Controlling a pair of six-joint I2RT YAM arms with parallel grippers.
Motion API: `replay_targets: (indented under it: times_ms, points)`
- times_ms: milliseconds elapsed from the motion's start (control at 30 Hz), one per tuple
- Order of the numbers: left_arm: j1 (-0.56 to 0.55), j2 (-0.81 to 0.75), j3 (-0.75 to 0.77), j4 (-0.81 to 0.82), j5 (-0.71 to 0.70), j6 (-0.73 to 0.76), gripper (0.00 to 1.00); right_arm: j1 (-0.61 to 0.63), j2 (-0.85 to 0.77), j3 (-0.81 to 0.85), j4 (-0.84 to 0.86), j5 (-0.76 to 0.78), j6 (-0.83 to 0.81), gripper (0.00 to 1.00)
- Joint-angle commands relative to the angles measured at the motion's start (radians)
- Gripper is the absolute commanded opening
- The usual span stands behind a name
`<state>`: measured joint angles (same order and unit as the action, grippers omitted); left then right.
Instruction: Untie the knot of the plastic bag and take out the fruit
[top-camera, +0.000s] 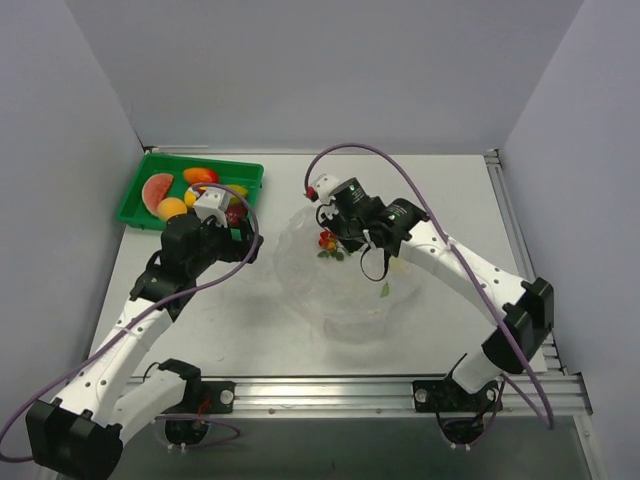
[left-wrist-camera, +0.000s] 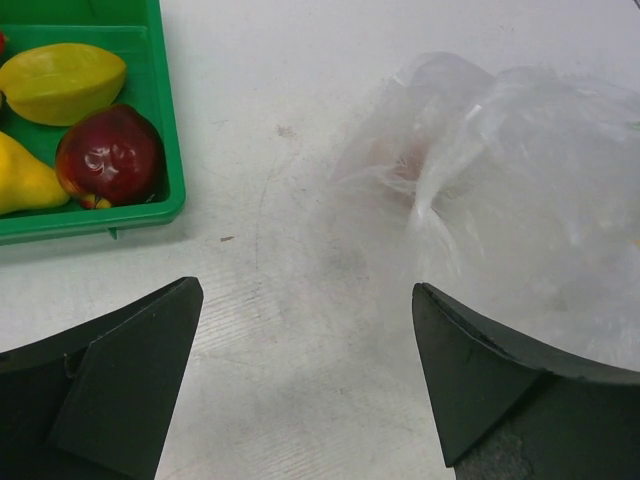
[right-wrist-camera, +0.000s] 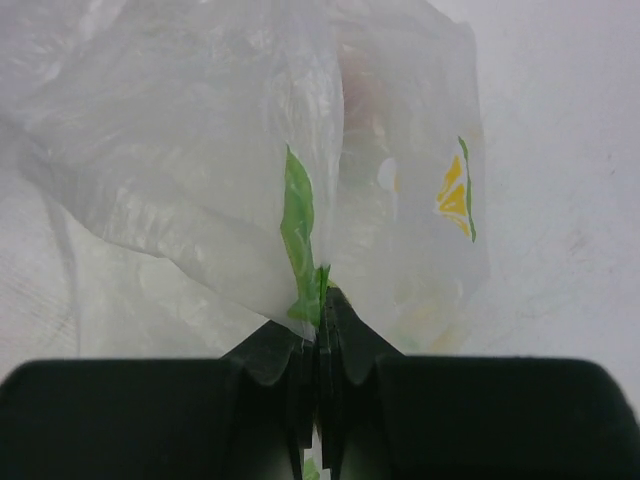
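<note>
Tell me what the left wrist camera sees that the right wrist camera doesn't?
Only the left wrist: the green tray with a dark red fruit in it, and the open left gripper above the table. Only the right wrist: the right gripper shut on the plastic bag at a green printed stripe. Both: that clear bag, crumpled on the white table.

free: bare table (left-wrist-camera: 300, 290) between tray (left-wrist-camera: 168, 120) and bag (left-wrist-camera: 530, 200) | blocked: right — bag, left — tray

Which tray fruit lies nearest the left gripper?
The dark red fruit, in the green tray's corner by the left gripper; the yellow ones sit farther off.
</note>
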<state>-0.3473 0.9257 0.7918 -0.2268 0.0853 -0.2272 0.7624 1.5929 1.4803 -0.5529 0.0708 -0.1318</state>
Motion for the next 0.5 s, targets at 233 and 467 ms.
replay_targets:
  times_ms: [233, 467]
  points:
    - [-0.013, -0.128, -0.057, 0.078, 0.021, -0.009, 0.98, 0.213, -0.219, -0.184, 0.053, 0.32, 0.234, 0.0]
    - [-0.087, -0.301, -0.117, 0.005, 0.051, -0.159, 0.94, 0.146, -0.131, -0.192, 0.051, 0.298, 0.357, 0.0]
